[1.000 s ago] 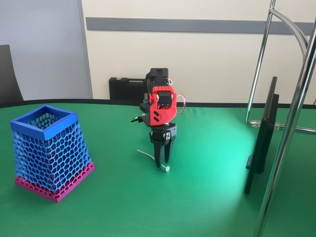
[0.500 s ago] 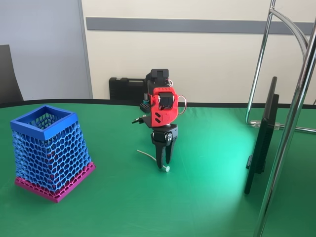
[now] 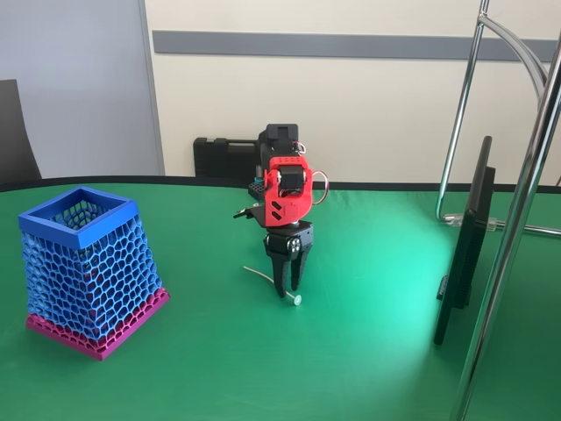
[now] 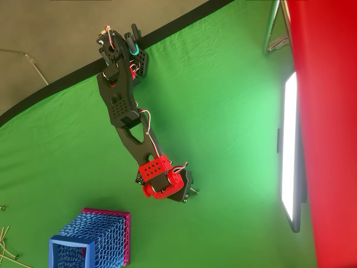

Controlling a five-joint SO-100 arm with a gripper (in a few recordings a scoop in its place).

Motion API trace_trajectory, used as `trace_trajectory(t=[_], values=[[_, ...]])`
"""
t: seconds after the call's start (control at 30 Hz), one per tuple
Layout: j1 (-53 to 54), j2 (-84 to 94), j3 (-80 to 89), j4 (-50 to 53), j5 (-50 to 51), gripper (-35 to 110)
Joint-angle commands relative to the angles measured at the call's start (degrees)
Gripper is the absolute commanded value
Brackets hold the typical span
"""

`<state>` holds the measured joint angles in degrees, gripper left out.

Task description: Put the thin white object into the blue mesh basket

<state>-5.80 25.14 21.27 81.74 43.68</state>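
The thin white object lies on the green table in the fixed view, its small round disc end toward the front right. My gripper points straight down near its disc end, with the black fingers open around the stick, which still rests on the cloth. The blue mesh basket, with a blue rim and a pink base, stands upright well to the left of the gripper. In the overhead view the basket is at the bottom left, and the red wrist covers the fingers.
A black monitor stands edge-on at the right, beside chrome stand tubes. A black case sits behind the arm at the table's far edge. Several thin sticks lie at the overhead view's lower left.
The fingers have narrowed around the stick over the last second. The wrist shifted only slightly and the stick has stayed in place on the table.
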Motion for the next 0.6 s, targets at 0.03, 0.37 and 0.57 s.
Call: trace_trajectory(t=[0.03, 0.37, 0.57], values=[[0.4, 0.7, -1.6, 0.4, 1.2, 18], [0.4, 0.7, -1.4, 0.4, 1.4, 14], [0.9, 0.7, -1.3, 0.4, 1.9, 11]])
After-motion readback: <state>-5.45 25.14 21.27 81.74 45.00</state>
